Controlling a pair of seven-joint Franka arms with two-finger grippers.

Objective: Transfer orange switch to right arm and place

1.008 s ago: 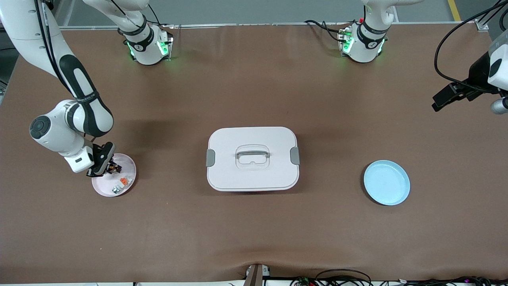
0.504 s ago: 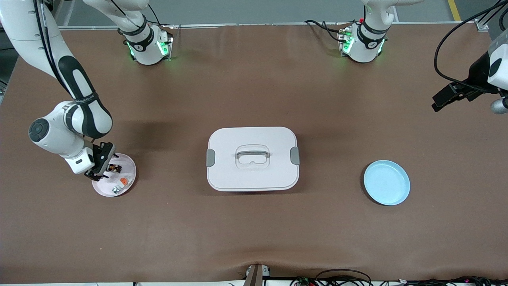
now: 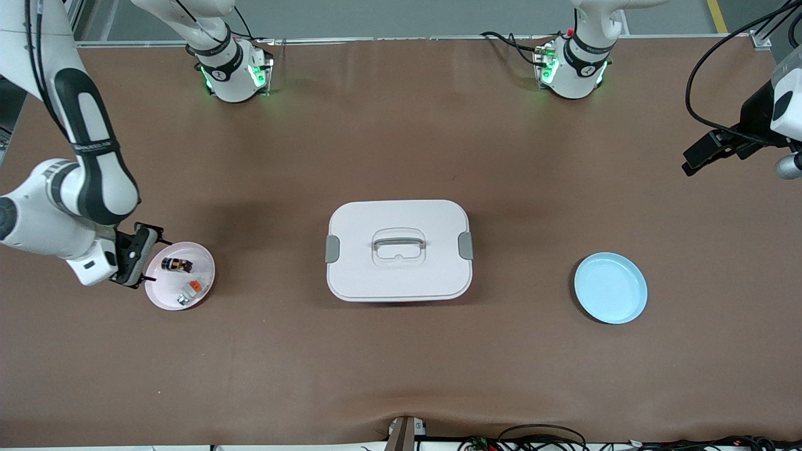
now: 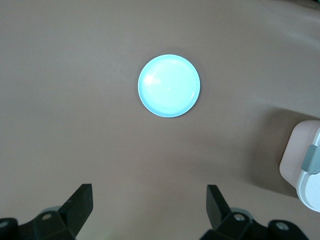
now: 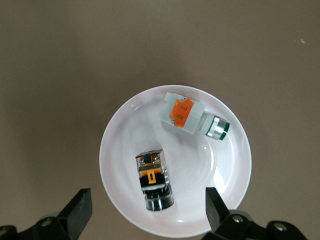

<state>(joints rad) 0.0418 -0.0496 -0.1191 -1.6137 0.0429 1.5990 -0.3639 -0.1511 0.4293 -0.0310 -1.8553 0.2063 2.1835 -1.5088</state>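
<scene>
The orange switch [image 3: 176, 264], black with an orange part, lies on its side on a small pink plate [image 3: 202, 273] toward the right arm's end of the table. In the right wrist view the switch [image 5: 154, 181] lies in the plate [image 5: 120, 155] between the open fingers. My right gripper [image 3: 133, 263] is open and empty, just off the plate's rim at the right arm's end; it shows in its wrist view [image 5: 147, 215] too. My left gripper [image 3: 698, 160] waits high at the left arm's end, open and empty [image 4: 150, 210].
A white-and-grey piece with an orange tab [image 3: 191, 289] [image 5: 192, 117] also lies on the pink plate. A white lidded box [image 3: 398, 250] stands mid-table. A light blue plate [image 3: 611, 288] [image 4: 169, 86] sits toward the left arm's end, below the left gripper.
My right gripper was down over the switch on the pink plate; it has pulled off toward the right arm's end, leaving the switch lying on the plate. The left arm has not moved.
</scene>
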